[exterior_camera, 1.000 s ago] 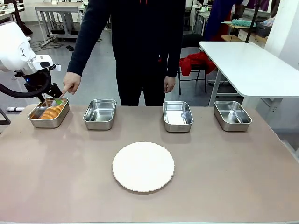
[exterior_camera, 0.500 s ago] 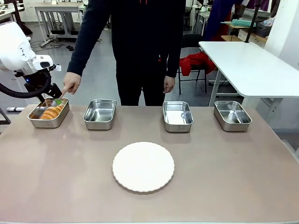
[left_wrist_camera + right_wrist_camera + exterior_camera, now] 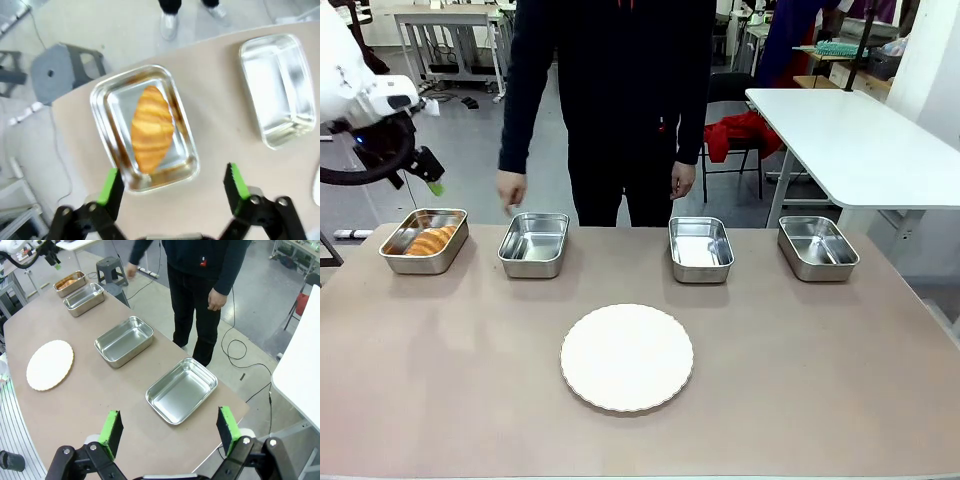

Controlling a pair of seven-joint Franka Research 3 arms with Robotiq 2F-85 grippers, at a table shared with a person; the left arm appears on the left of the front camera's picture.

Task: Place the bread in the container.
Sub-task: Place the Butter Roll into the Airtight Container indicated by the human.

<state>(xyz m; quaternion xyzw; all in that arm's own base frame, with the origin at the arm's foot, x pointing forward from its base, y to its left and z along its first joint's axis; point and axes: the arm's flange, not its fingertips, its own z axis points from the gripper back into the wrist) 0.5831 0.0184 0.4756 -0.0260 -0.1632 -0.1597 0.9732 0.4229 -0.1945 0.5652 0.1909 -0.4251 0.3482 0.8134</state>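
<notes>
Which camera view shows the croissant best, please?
The left wrist view: it looks straight down on the croissant, lying whole inside its steel pan. The front view shows it small and partly behind the pan's wall; the right wrist view shows a distant orange speck.

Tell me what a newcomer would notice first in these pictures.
Probably the golden croissant, the only food, lying in the leftmost steel pan of four in a row. The left gripper hangs open above that pan. Nearer the robot, a round white plate sits mid-table.
</notes>
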